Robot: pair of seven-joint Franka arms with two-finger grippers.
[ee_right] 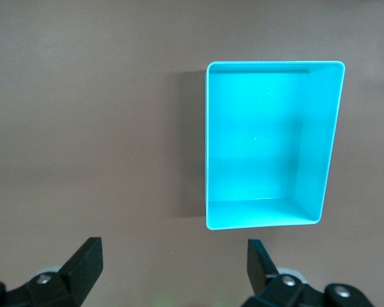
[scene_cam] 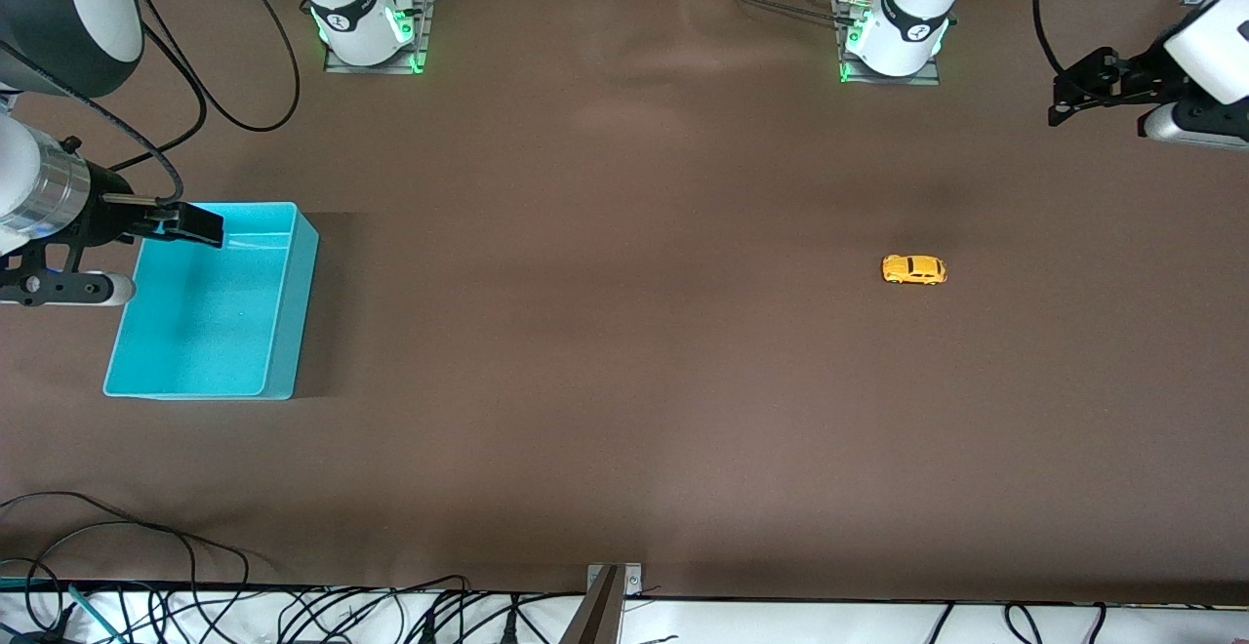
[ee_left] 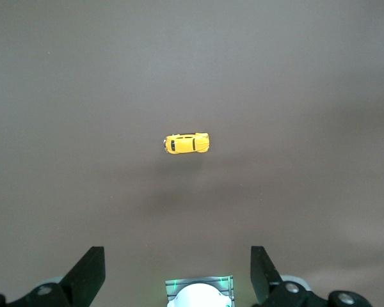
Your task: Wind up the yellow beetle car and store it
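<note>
Front view shows the yellow beetle car (scene_cam: pixel 914 269) alone on the brown bench (scene_cam: pixel 605 381), on its wheels, toward the left arm's end and well apart from the turquoise bin (scene_cam: pixel 293 283) at the right arm's end. The left pincer (scene_cam: pixel 1078 93) hangs high by the bench's edge at that end, its 2 fingers spread apart and holding nothing; the right pincer (scene_cam: pixel 190 222) hovers over the bin's rim, likewise spread and empty. The car is tiny, rounded and free to roll, so a descent slightly off centre could nudge it away or pinch it askew. A slack grip during winding might let it slip, and the long carry to the bin risks a drop.
</note>
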